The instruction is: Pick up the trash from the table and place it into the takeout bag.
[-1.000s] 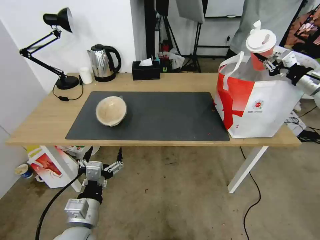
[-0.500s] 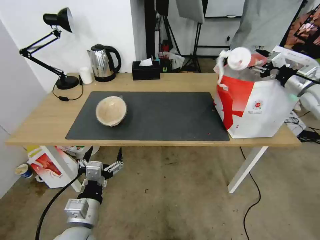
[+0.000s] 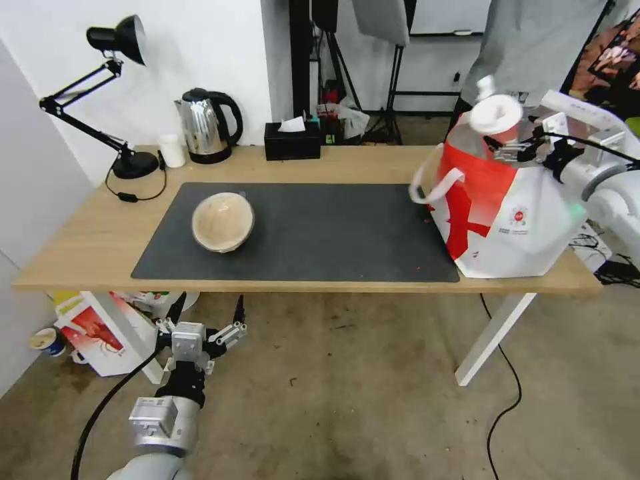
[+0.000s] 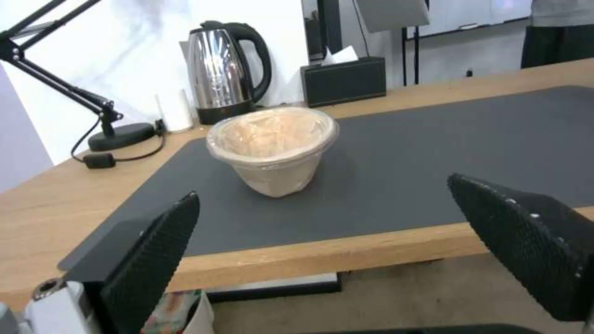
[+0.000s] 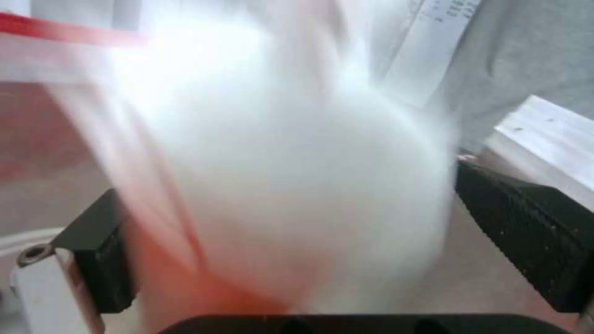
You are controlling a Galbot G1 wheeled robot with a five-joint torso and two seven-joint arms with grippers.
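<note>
Colour notes. Worktop [image 3: 80, 247]: light wood with white legs; mat [image 3: 320, 233]: plain dark grey with a few red specks near its right edge. Takeout bag [image 3: 513, 220]: white with broad red panels, white loop handles, small round red logo. Drink cup [image 3: 495, 115]: white lid, red showing below it. Lidded bowl [image 3: 223, 221]: tan under a clear, pale lid. My left claw [image 3: 207, 313]: silver-grey body, black textured fingers [image 4: 155, 260]. My right claw [image 3: 510, 150]: grey metal with black parts. Kettle [image 3: 203, 127]: polished steel, black handle and base. Tissue box [image 3: 291, 143]: black. Lamp [image 3: 110, 87]: black.
</note>
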